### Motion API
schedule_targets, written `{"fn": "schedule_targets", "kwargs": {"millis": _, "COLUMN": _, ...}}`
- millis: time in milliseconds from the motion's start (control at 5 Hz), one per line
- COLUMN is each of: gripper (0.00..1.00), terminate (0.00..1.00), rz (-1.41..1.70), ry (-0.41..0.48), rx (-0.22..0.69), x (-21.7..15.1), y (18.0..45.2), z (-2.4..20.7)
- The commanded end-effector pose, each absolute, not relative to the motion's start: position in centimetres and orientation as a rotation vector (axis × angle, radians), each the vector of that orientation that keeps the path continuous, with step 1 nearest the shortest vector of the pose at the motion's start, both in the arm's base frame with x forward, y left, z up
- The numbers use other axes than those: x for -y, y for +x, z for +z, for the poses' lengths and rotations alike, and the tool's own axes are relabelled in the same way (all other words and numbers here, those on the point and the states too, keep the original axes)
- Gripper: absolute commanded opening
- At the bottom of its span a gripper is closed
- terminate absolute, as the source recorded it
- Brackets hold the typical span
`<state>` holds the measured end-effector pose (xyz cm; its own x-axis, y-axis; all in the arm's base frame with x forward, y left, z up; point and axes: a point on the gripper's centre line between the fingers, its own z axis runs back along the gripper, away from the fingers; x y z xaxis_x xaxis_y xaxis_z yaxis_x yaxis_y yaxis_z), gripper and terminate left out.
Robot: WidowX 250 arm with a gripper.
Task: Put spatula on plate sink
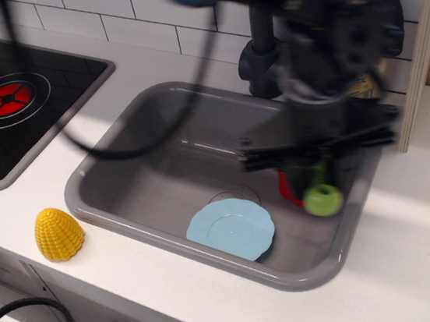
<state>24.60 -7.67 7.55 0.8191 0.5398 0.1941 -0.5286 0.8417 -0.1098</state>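
My gripper [316, 176] hangs over the right part of the grey sink [140, 186], blurred by motion. It is shut on the spatula [322, 198]; only the lime-green handle end with its hole shows below the fingers, and the blade is hidden. The light blue plate [230, 229] lies on the sink floor, left of and below the handle. The spatula is above the sink floor, apart from the plate.
A red pepper [287, 189] stands in the sink, mostly hidden behind my gripper. A black faucet [259, 61] is at the sink's back. A yellow corn toy [58, 234] lies on the white counter at front left. The black stove top [11, 99] is far left.
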Motion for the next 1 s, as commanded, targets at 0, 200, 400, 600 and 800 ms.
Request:
{"fn": "schedule_targets", "kwargs": {"millis": 0, "gripper": 0.0, "terminate": 0.0, "rz": 0.642, "ry": -0.025, "rx": 0.227, "x": 3.5, "y": 24.7, "z": 6.8}}
{"fn": "schedule_targets", "kwargs": {"millis": 200, "gripper": 0.0, "terminate": 0.0, "rz": 0.671, "ry": 0.0, "rx": 0.22, "x": 2.3, "y": 24.8, "z": 5.0}}
{"fn": "schedule_targets", "kwargs": {"millis": 400, "gripper": 0.0, "terminate": 0.0, "rz": 0.699, "ry": 0.006, "rx": 0.229, "x": 1.6, "y": 23.9, "z": 3.9}}
{"fn": "schedule_targets", "kwargs": {"millis": 600, "gripper": 0.0, "terminate": 0.0, "rz": 0.762, "ry": -0.001, "rx": 0.218, "x": 1.4, "y": 23.3, "z": 2.9}}
{"fn": "schedule_targets", "kwargs": {"millis": 800, "gripper": 1.0, "terminate": 0.0, "rz": 0.824, "ry": 0.002, "rx": 0.219, "x": 1.1, "y": 23.3, "z": 2.0}}
